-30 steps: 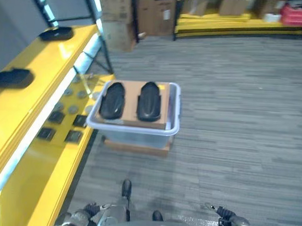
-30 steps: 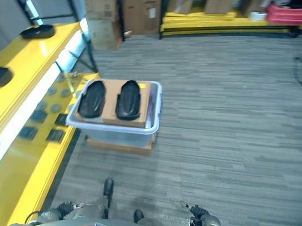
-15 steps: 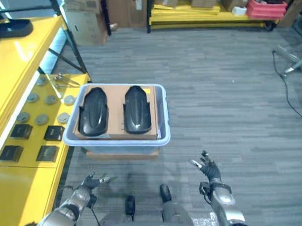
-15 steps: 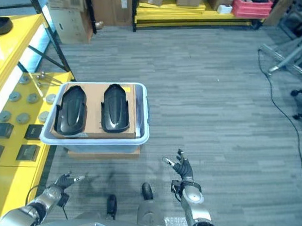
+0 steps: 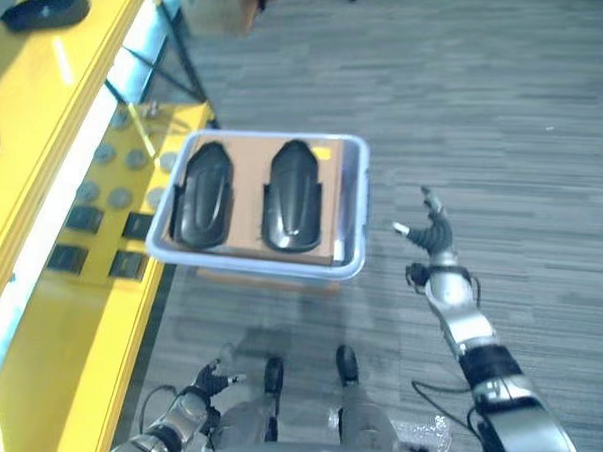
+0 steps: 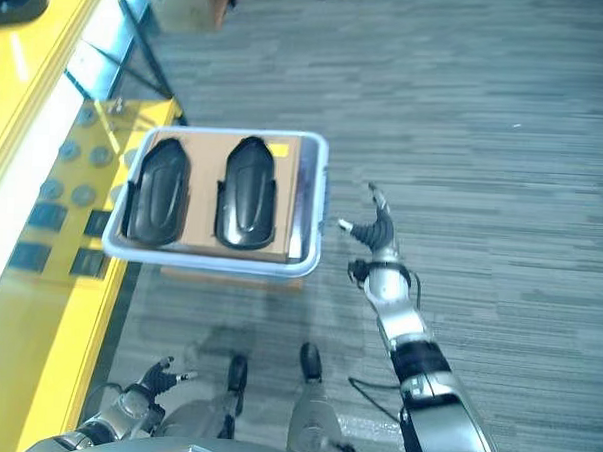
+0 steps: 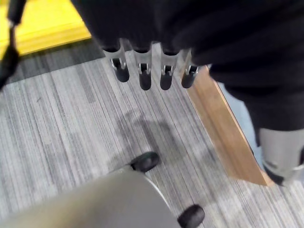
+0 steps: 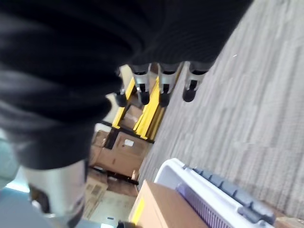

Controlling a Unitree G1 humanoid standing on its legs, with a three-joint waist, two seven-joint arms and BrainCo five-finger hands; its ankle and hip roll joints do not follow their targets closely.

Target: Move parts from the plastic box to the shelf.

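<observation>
Two black parts [image 5: 205, 194] [image 5: 294, 194] lie side by side on cardboard [image 5: 251, 199] in the plastic box [image 5: 354, 238] on top of a cardboard box, beside the yellow shelf [image 5: 57, 105]. The right hand [image 5: 434, 235] hovers just right of the box, fingers spread, empty. The left hand [image 5: 207, 382] hangs low, fingers relaxed, empty.

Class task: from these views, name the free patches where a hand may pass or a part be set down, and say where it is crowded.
Free: the yellow shelf top between its two dark parts, and the carpet to the right of the plastic box, where the open right hand hovers. Crowded: the box, taken up by two black parts, and the lower shelf's small pieces.
</observation>
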